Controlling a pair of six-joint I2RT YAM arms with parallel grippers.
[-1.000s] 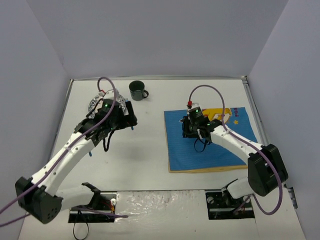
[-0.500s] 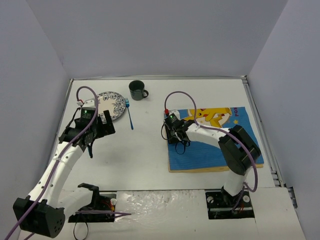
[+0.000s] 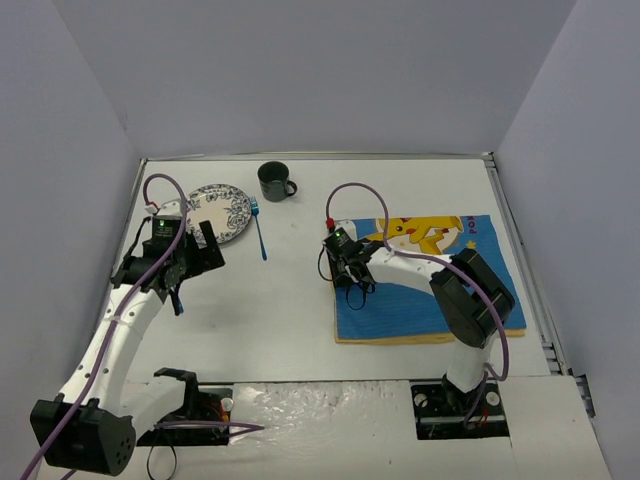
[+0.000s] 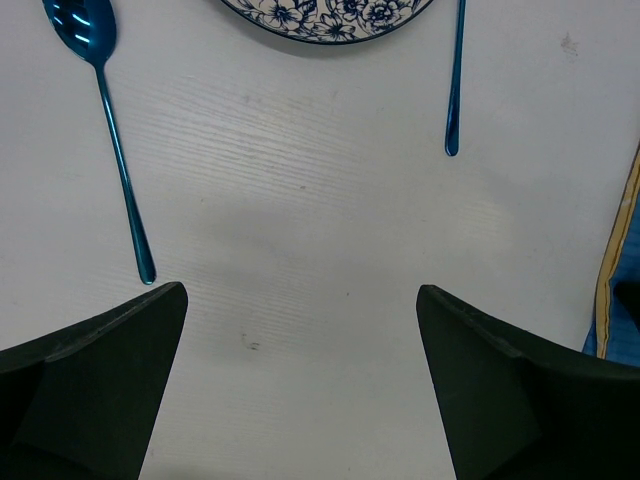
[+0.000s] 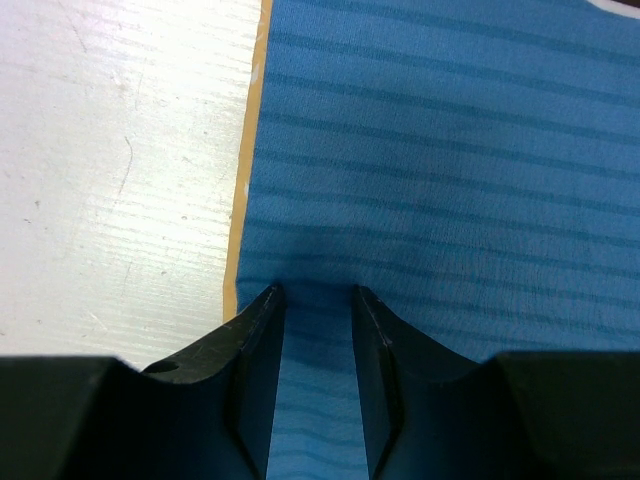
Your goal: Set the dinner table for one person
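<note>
The large flat white dinner table (image 3: 290, 310), faintly grained and edged in thin metal, spreads beneath both arms. The left gripper (image 4: 300, 290) hangs over bare tabletop with its jaws spread wide. Just beyond it lie a glossy blue metal spoon (image 4: 110, 130), a round floral-patterned ceramic plate (image 3: 222, 210) and a second slim blue utensil (image 4: 455, 80). The right gripper (image 5: 315, 292) presses on the blue striped cloth mat (image 5: 450, 150), which creases at the fingertips, near its tan-bordered edge.

This was a robot test cell in a lab: the white dinner table (image 3: 290, 310) stood boxed in by 3 plain grey panels (image 3: 300, 70) along its far, left and right edges, with 2 white robot arms (image 3: 125, 320) trailing purple cables (image 3: 352, 188) bolted at its near edge.
</note>
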